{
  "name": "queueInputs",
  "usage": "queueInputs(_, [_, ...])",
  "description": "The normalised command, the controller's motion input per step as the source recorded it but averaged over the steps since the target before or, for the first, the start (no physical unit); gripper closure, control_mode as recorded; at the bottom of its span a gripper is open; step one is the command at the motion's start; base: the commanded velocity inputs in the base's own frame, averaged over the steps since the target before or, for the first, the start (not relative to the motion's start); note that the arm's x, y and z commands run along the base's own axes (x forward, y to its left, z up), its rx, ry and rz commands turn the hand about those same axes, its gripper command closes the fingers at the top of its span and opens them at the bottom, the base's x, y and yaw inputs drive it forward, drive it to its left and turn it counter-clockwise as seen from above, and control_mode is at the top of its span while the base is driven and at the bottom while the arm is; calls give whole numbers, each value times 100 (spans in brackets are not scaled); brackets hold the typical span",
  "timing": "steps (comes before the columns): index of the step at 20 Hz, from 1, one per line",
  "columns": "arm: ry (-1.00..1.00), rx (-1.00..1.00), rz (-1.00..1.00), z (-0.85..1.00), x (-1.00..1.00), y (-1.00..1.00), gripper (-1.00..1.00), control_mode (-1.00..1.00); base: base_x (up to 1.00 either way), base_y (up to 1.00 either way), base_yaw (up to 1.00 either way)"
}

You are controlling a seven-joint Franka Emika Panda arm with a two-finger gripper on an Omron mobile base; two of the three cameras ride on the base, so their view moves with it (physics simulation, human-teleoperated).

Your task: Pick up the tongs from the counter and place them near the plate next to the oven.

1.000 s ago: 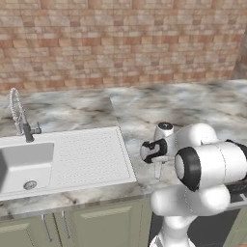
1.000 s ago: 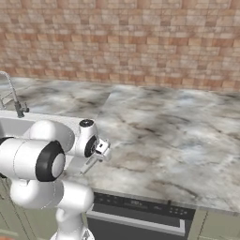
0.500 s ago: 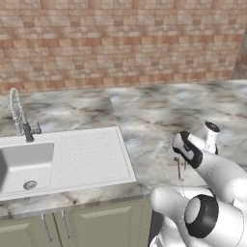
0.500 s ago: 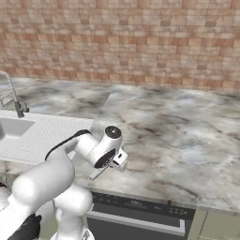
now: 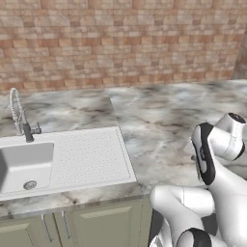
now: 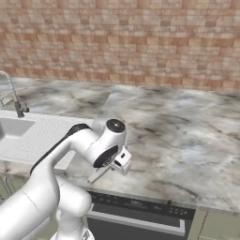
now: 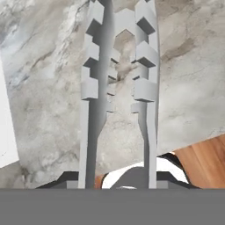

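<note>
The gripper [image 7: 117, 182] is clamped on the tongs [image 7: 118, 83], whose two toothed arms run up the hand view from between the fingertips and hang above the marble counter [image 6: 187, 136]. In the right base view, the tongs [image 6: 99, 174] slant down from the hand over the counter's front edge, right of the white sink drainboard [image 5: 91, 154].

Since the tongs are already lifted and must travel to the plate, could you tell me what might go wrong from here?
The tongs hang from the gripper, held only at their handle ends, so a fast swing could twist or drop them. They sit low over the counter near its front edge, so the toothed tips might scrape the marble, or the tongs could fall to the wooden floor.
</note>
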Motion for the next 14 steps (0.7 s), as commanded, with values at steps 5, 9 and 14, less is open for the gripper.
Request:
queueInputs(5, [9,-3,0,30,-51,-6,100,-100,0,0,0])
queueInputs(9, [0,-3,0,1,-47,0,100,-100,0,0,0])
queueInputs(14, [1,-7,0,0,-18,0,100,-100,0,0,0])
